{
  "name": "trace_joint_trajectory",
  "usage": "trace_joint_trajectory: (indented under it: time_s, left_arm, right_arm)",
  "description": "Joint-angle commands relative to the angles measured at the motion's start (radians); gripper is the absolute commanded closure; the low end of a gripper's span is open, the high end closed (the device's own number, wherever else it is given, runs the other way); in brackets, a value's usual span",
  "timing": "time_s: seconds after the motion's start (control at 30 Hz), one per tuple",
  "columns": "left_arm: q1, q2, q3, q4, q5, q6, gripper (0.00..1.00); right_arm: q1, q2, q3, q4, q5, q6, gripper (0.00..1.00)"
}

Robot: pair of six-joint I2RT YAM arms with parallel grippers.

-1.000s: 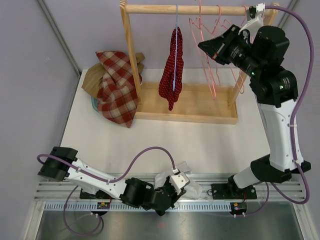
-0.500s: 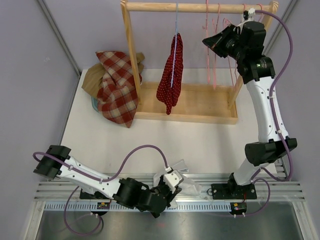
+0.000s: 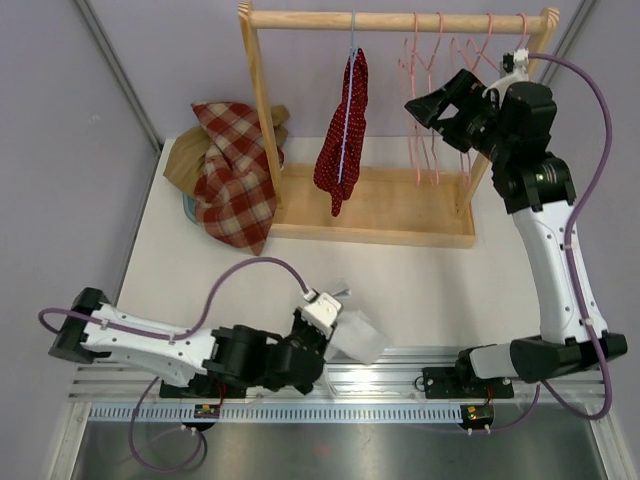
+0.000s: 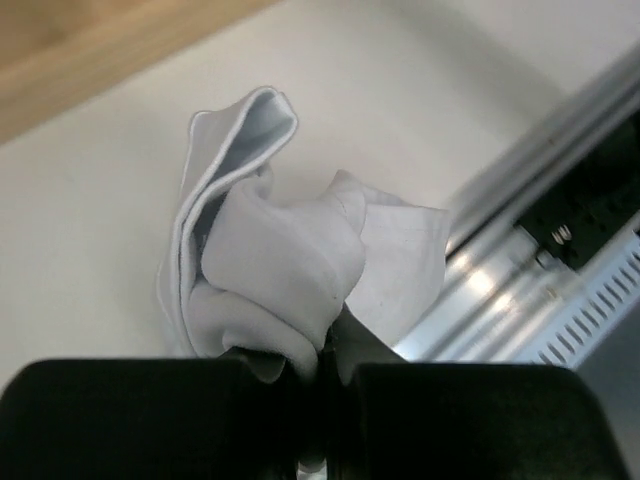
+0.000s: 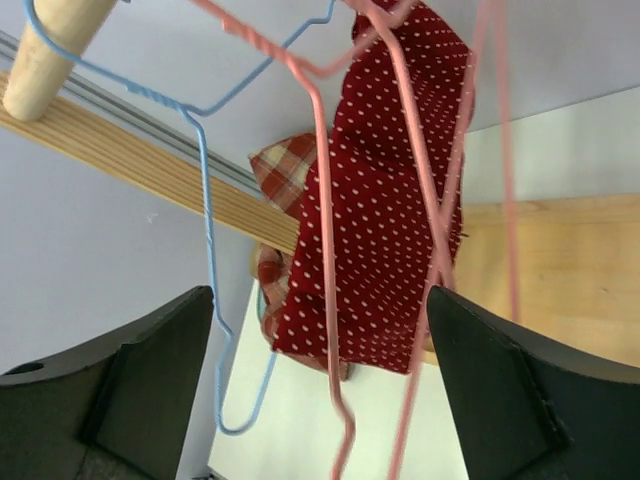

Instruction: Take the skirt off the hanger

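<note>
We saw our left gripper [image 4: 322, 365] pinched tight on a bunched pale grey cloth [image 4: 280, 260], whose folds rose over the white table [image 4: 90, 200]. A wooden board [image 4: 90, 50] crossed the upper left corner, and a metal rail [image 4: 520, 280] ran along the right.

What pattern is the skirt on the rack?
The skirt is dark red with small white polka dots; clearest in the right wrist view.

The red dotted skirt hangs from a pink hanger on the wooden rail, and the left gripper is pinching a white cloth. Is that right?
One slip: the skirt hangs from a blue hanger, not a pink one, as the top external view shows. It is on the wooden rail, and the left gripper is pinching the white cloth.
</note>
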Motion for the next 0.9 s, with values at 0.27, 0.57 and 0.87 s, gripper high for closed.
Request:
trace_joint_trajectory:
  time_s: [0.27, 0.57, 0.87]
  left_arm:
    - [0.859, -0.219, 0.336, 0.1, 0.229, 0.611, 1.0]
    - [1.459, 0.343, 1.074, 0.013, 0.656, 0.518, 1.0]
    - [1.553, 0.688, 1.172, -0.119, 0.705, 0.331, 0.01]
  right_arm:
    - [-0.003, -0.474, -0.404, -0.114, 0.181, -0.174, 0.05]
    - [0.0, -0.58, -0.504, -0.177, 0.129, -0.171, 0.07]
    - [-0.001, -0.638, -0.483, -0.208, 0.09, -0.208, 0.07]
